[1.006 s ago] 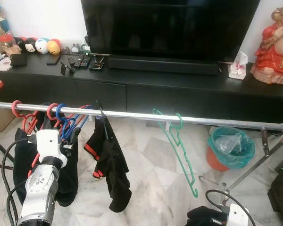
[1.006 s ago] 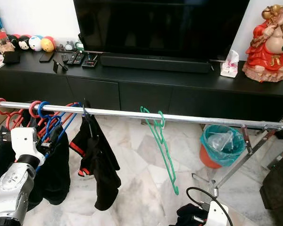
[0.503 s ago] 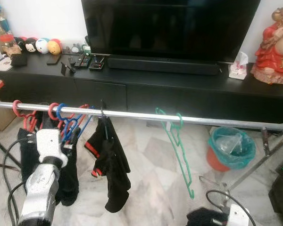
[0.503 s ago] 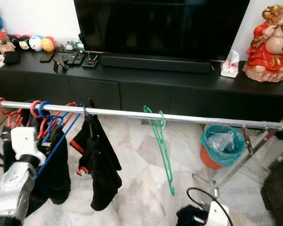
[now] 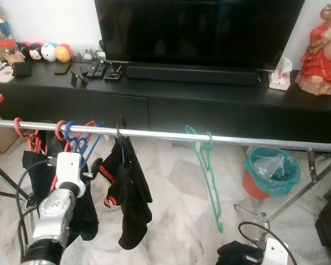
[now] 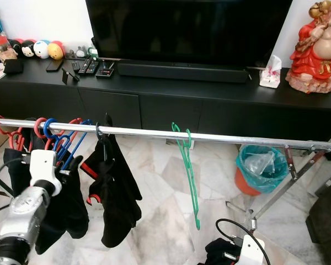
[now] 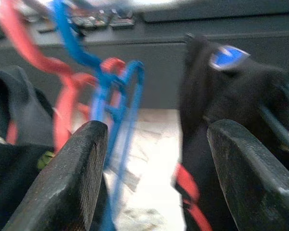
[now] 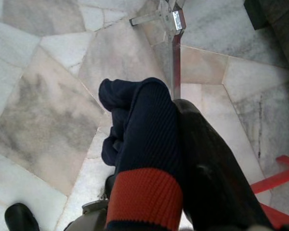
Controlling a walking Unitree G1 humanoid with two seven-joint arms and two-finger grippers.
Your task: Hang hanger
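Left gripper [image 7: 151, 178] fingers apart before the blue hanger [image 7: 116, 103] at frame lower left, green hanger [image 5: 208, 178] mid-rail [image 5: 254, 140], right gripper [image 8: 183, 159] clamped on a navy sock [image 8: 145, 144]

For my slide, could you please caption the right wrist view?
Right hand clamps a navy ribbed garment with an orange band above the marble floor.

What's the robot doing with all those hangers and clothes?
It is hanging laundry on a metal rail in front of the TV. Its left gripper, fingers open, is up by the blue hangers and a black garment hanging there. Its right gripper, down low, holds a dark sock with a red band. A green hanger hangs bare.
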